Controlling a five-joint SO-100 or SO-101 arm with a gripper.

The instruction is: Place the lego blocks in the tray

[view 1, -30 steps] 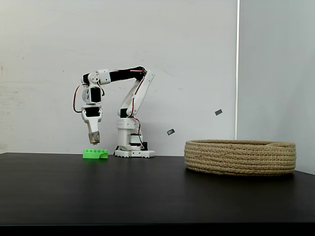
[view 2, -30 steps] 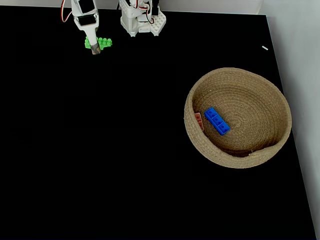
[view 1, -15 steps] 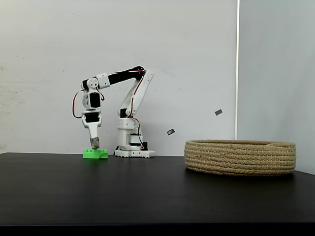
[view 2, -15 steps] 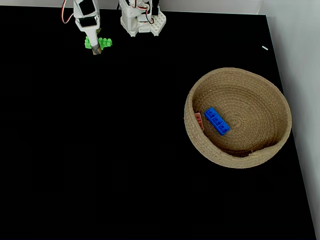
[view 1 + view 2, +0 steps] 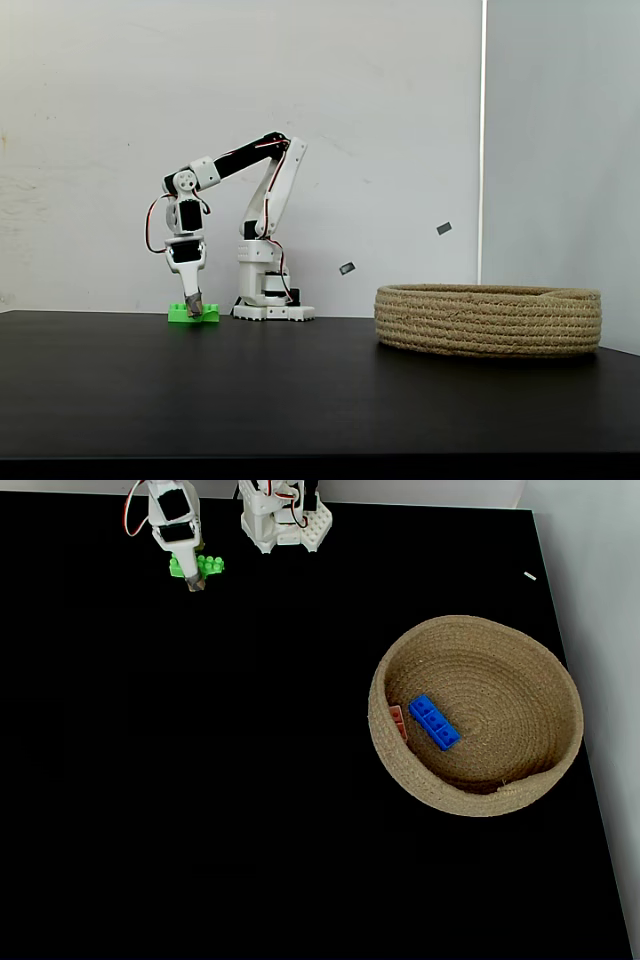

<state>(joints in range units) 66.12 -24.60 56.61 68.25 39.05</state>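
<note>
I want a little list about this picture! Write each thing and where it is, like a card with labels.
Table: black tabletop
Robot arm: white, base at the table's far edge
Gripper: pointing down, fingers at the long bright green studded brick; they are closing but not yet closed on it
Green brick: on the table beside the robot base, outside the basket
Basket: wide round coiled tan rope tray, to the right in both fixed views
Inside basket: short blue studded brick and small salmon-pink brick against the wall
Bricks still outside: one

bright green brick point(image 5: 207, 565), blue brick point(image 5: 434, 722), salmon-pink brick point(image 5: 397, 720), tan coiled-rope tray point(image 5: 520, 650), black table point(image 5: 200, 780), white arm point(image 5: 280, 180)
</note>
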